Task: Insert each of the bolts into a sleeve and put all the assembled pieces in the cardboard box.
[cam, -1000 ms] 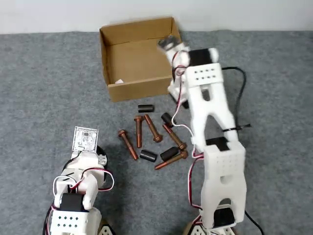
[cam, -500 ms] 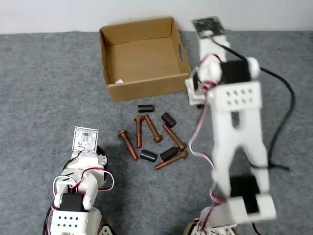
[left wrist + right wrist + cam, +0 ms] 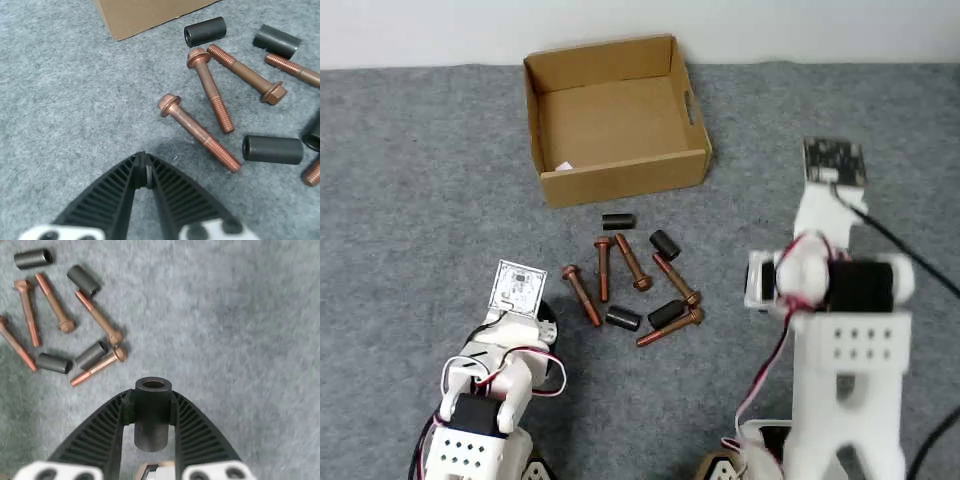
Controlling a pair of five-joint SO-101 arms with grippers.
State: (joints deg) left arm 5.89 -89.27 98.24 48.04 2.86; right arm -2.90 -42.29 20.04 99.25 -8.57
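While my right end effector grips a black sleeve upright above the tabletop, my left end effector hangs closed and empty near the loose bolts beside the cardboard box.

copper bolts, black sleeves, brown cardboard box — grey carpet
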